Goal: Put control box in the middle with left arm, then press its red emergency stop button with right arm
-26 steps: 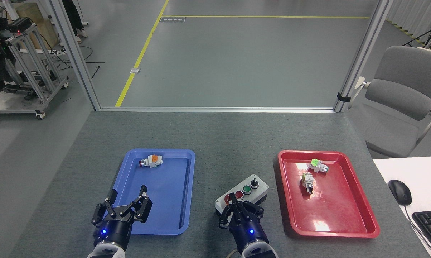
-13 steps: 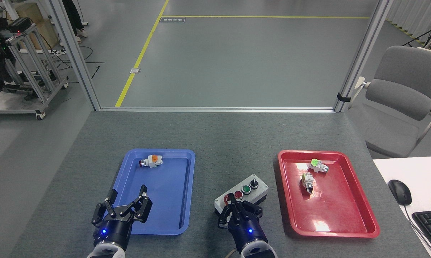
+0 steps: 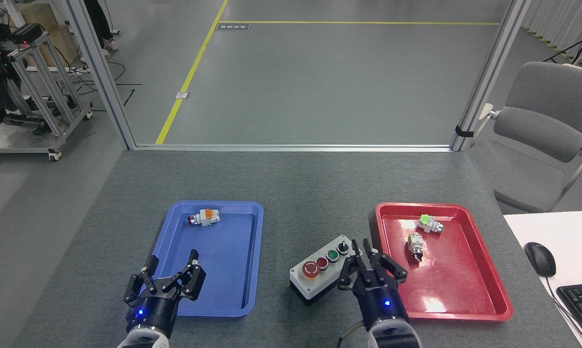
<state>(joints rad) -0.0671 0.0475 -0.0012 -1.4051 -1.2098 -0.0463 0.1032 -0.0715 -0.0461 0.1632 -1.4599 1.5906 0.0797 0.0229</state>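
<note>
One control box (image 3: pixel 324 267) with four controls sits between two trays: blue tray (image 3: pixel 252 261) holds one switch part, red tray (image 3: pixel 465 299) two; both grippers, left gripper (image 3: pixel 167 276) and right gripper (image 3: pixel 371 263), spread apart

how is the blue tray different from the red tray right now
The blue tray lies left of the control box; the red tray lies right of it. The blue tray holds one small switch part, the red tray two. The left gripper hovers over the blue tray's near corner; the right gripper sits beside the red tray. Both are rectangular, rimmed and flat on the table.
</note>
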